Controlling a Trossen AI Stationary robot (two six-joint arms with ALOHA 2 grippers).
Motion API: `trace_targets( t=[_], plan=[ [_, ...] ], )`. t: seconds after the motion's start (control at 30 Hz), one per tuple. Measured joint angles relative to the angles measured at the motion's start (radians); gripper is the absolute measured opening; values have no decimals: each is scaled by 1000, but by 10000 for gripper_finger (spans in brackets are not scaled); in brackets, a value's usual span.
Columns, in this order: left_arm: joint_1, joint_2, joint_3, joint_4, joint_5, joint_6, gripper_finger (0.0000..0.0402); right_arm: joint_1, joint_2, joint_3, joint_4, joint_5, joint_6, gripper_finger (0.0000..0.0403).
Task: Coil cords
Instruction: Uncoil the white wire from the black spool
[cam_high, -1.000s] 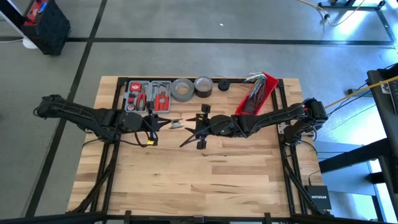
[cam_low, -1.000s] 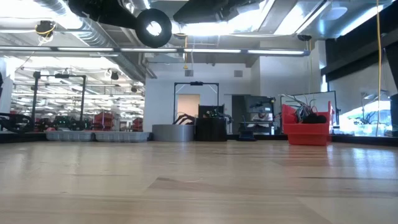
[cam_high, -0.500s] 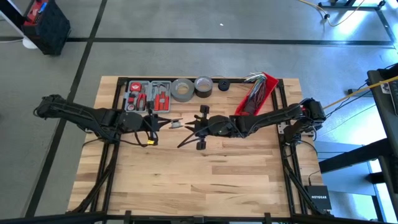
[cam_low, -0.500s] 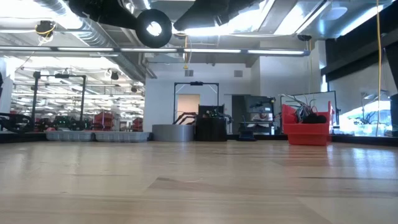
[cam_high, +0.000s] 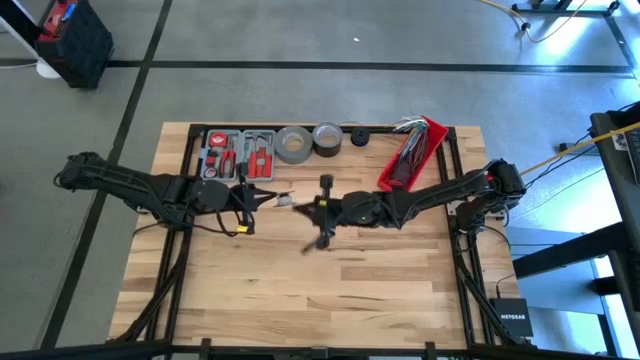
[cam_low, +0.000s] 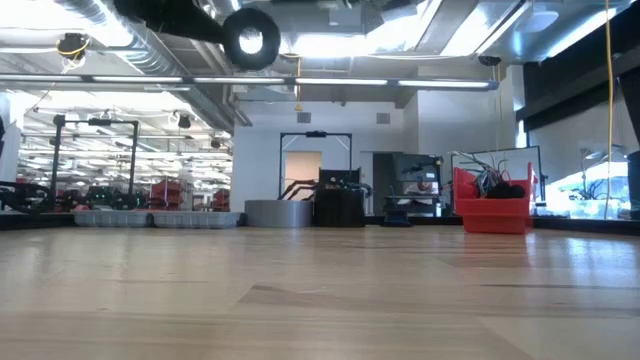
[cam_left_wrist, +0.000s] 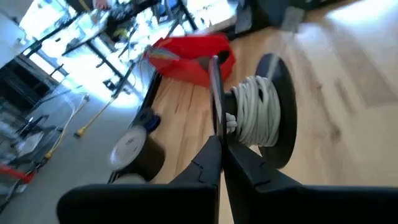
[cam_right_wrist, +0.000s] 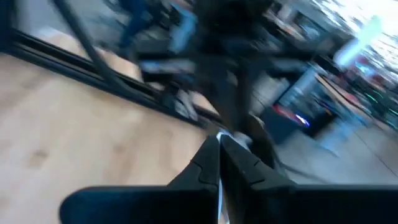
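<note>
Left hand pinched shut on a white cord wound around a black puck, lifted over the desk near its far edge, right hand closed, gripping a pale strand of cord, mid-desk beside it

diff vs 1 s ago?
The right gripper has gone from open jaws to shut and swung away from the left gripper, toward the table's front edge. A pale strand of cord shows in its jaws. The left gripper stays shut, with the coiled white cord on its black puck just ahead of its fingers. Toolbox, tape rolls and red bin unmoved.
</note>
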Motion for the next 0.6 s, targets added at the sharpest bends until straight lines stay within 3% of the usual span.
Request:
trace_targets(
  t=[0.1, 0.4, 0.47, 0.6],
  plan=[
    [8, 15, 0, 42, 7, -4, 1, 9, 13, 0, 35, -71, -5, 7],
    [11, 103, -1, 216, -13, -16, 1, 2, 43, 0, 91, -24, 0, 5],
    [19, 126, -1, 238, -14, -3, 1, 0, 50, 1, 109, -71, 0, 6],
    [20, 125, -1, 287, -71, 1, 1, 0, 58, 3, -32, -117, -41, 6]
  ],
)
